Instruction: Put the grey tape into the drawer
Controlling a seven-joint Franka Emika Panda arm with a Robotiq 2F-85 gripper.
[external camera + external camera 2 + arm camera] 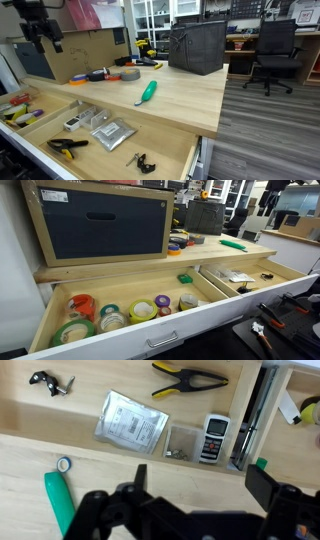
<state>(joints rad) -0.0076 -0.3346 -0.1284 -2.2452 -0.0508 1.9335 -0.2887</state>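
At the far left of an exterior view, the gripper [44,38] hangs high over the bench's front edge, jaws spread wide and empty, with free air beneath. Lower in frame the drawer [46,104] stands pulled open. Further right, past a blue-and-black roll [98,74], the grey tape [128,73] lies flat on the tabletop [190,95], well apart from the jaws.

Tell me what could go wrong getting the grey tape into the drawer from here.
1. The grey tape sits near a blue-black roll, so the open fingers might take the wrong one.
2. The wider drawer lies open beside the drawer, so the tape could land there instead.
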